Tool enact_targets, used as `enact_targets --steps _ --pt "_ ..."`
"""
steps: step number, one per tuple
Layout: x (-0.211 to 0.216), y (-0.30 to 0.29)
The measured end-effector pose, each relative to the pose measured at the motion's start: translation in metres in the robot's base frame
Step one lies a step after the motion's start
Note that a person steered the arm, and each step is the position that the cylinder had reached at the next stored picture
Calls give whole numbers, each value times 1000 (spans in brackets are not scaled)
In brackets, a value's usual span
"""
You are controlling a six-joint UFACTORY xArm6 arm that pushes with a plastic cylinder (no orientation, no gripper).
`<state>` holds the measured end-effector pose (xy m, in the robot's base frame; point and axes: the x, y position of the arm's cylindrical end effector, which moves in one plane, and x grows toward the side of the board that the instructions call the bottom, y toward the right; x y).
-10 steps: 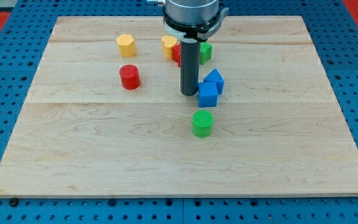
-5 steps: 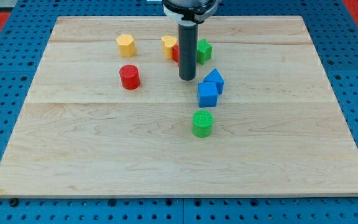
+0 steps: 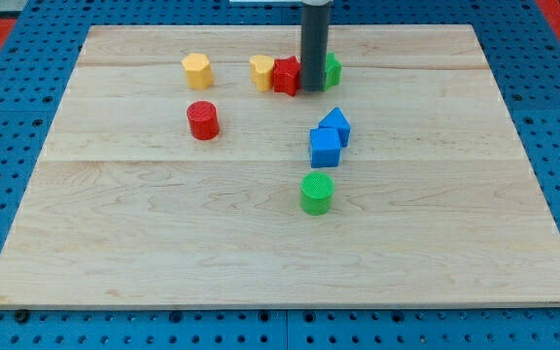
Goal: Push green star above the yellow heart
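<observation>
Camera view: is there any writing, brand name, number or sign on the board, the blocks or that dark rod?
None: no text can be read anywhere.
The wooden board is bare wood grain.
The blocks, such as the green star, yellow heart and red cylinder, carry no marks.
The rod, its tip between the red star and the green star, is plain dark.

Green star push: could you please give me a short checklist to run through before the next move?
1. My tip in view: ok.
2. Tip next to the green star, on its left: ok.
3. Tip actually touching the star: cannot tell.
4. Star above the yellow heart: not ok, it sits to the heart's right.
5. Direct way to the heart clear: not ok, the red star lies between.
6. Board space above the heart: ok.
</observation>
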<state>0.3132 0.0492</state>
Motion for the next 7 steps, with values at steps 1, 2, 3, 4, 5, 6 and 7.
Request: enact_targets --steps 1,2,3,4,5,6,7 --pt "0 23" --pt "0 51" --pt "-16 58" --pt "-42 57" --pt "-44 28" --pt "-44 -21" --pt "-44 -64"
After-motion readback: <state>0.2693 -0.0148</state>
